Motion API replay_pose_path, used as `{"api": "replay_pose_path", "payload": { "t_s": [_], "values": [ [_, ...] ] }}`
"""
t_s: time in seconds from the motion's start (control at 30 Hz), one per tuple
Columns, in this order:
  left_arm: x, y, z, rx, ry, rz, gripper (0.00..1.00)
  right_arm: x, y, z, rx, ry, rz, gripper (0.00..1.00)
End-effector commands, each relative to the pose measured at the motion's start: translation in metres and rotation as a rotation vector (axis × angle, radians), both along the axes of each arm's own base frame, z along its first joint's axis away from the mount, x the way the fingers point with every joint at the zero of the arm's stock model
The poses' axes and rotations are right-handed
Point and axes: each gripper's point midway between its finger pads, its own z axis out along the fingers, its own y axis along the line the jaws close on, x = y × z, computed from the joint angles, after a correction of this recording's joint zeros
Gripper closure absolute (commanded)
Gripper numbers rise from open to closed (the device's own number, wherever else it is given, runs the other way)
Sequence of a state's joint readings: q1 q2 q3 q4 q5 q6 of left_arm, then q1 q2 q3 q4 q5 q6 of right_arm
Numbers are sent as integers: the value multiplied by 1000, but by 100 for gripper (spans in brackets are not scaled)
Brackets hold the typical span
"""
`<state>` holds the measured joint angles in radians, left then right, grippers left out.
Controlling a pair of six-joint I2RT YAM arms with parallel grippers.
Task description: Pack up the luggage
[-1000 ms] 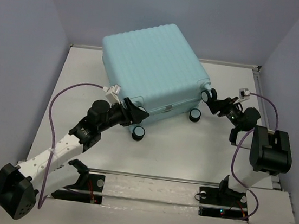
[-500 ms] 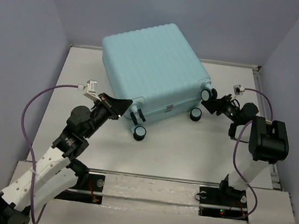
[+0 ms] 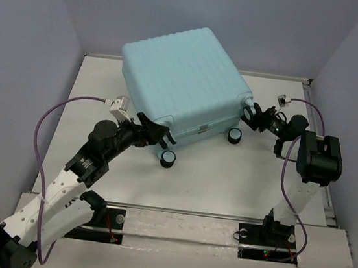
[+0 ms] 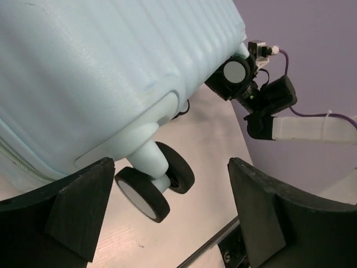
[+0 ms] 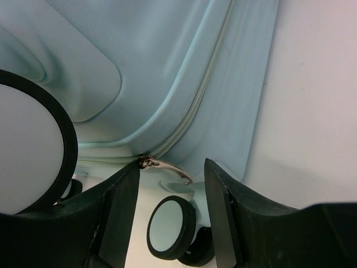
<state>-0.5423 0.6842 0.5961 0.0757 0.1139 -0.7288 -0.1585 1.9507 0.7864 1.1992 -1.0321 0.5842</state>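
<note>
Plainly bulky, the luggage (image 3: 182, 79) lies with its lid down at the upper centre of the overhead view, broad ribbed face up on the table (image 3: 226, 179), wheels toward the bottom of the frame. Its hard shell looks stiff and smooth, probably slippery under small pads and too heavy to lift, so the better holds are likely small: a wheel stem, the seam lip, or the zipper pull (image 5: 166, 167). That thin metal tab would need an exact pinch. From overhead, the left gripper (image 3: 156, 131) sits at the case's lower-left corner and the right gripper (image 3: 256, 114) at its right corner, but finger spacing is hard to read there. The left wrist view settles it: those fingers are spread wide, with a twin spinner wheel (image 4: 142, 200) between them and nothing pinched. Only the right wrist view shows the zipper (image 5: 209, 84) closed along the seam and the pull hanging in the gap between the right fingers, which stand apart without gripping it.
</note>
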Motion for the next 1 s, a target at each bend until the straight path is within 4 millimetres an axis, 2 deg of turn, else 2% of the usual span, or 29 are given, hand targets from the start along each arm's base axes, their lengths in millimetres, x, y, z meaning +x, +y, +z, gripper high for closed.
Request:
{"api": "replay_pose_path", "payload": {
  "t_s": [0.0,0.1,0.23,0.27,0.37,0.53,0.67,0.77,0.8,0.83,0.87,0.9,0.93,0.97],
  "values": [
    [-6,-13,-15,104,35,-113,1,12,6,40,-2,-153,44,47],
    [-10,-19,-22,106,59,-153,1,12,10,38,18,-130,89,50],
    [-13,-26,-17,84,49,-196,1,3,14,37,55,-148,139,57],
    [-12,-25,-19,97,52,-196,1,1,15,37,78,-124,148,67],
    [-12,-25,-20,101,59,-194,1,-3,16,34,97,-114,153,74],
    [-14,-36,-22,58,76,-246,1,-10,17,36,115,-128,132,93],
    [-14,-47,-18,30,72,-290,1,-16,14,42,134,-142,69,93],
    [-16,-53,-13,-4,65,-313,2,-24,21,51,120,-183,34,93],
    [-16,-56,-13,-9,64,-321,7,-26,22,43,126,-144,-12,93],
    [-17,-58,-12,-18,61,-330,10,-28,25,42,115,-140,-32,93],
    [-17,-62,-9,-33,52,-341,13,-30,26,53,65,-211,-66,93],
    [-18,-65,-11,-35,60,-349,17,-30,37,46,49,-184,-101,93],
    [-17,-67,-8,-43,49,-350,17,-36,41,38,-7,-203,-119,93],
    [-16,-69,-7,-49,50,-354,17,-39,48,38,-30,-208,-130,93]
  ]
}}
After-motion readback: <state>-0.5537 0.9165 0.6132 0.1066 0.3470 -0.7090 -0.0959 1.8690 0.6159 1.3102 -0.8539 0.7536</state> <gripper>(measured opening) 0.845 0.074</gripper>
